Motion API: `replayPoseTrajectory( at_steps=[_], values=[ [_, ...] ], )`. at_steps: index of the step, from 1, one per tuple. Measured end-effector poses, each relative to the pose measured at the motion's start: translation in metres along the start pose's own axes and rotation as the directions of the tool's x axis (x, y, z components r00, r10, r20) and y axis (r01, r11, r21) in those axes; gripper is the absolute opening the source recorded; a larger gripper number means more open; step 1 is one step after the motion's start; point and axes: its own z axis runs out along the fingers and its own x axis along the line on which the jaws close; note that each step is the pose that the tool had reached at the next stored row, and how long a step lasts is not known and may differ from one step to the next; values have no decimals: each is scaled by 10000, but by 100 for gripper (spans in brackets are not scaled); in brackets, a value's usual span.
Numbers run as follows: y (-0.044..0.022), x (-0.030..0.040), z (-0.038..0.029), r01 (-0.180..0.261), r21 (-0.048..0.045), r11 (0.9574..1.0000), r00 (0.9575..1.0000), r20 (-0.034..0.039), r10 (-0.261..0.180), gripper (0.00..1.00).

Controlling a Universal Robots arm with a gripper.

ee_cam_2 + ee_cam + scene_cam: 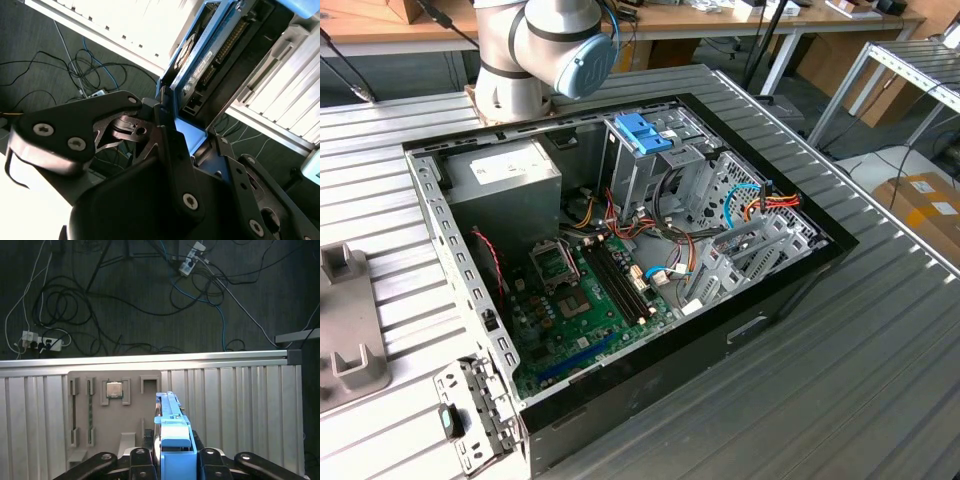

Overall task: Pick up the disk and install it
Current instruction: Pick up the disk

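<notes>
Disk [169, 412] sits edge-on between your gripper's [174, 462] jaws, which are clamped on its light-blue carrier. Its long axis runs straight out ahead of them. Past its far end lie a grey fixture plate [131, 415] and the ribbed table [240, 410]. The carrier hides the pad contact, and you cannot judge which way the computer case [670, 370] lies from the jaws.

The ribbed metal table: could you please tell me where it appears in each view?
Exterior view: the table spreads under the open computer case, with the grey holder at the exterior view's left.
First wrist view: the table is a band behind the disk, which the pincer grips.
Second wrist view: the table shows pale behind the disk.
Shared landmark: the grey holder, on the table in the exterior and first wrist views.
</notes>
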Motion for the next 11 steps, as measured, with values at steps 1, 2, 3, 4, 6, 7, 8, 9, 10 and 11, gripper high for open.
replayPoseTrajectory(
  at_steps=[1,2,3,4,6,7,8,9,10,11],
  values=[
    [0,-1,-5,0,0,10000,10000,0,0,37],
    [0,-1,-10,0,0,10000,10000,0,0,37],
    [0,-1,-16,0,0,10000,10000,0,0,37],
    [0,-2,-26,0,0,10000,10000,0,0,37],
    [1,-4,-48,0,-1,10000,10000,0,0,37],
    [1,-5,-53,0,-1,10000,10000,0,0,37],
    [1,-5,-57,0,-1,10000,10000,0,0,37],
    [1,-6,-61,0,-1,10000,10000,1,0,37],
    [1,-6,-66,1,-1,10000,10000,5,-1,37],
    [1,-6,-69,0,-1,10000,10000,7,0,37]
  ],
)
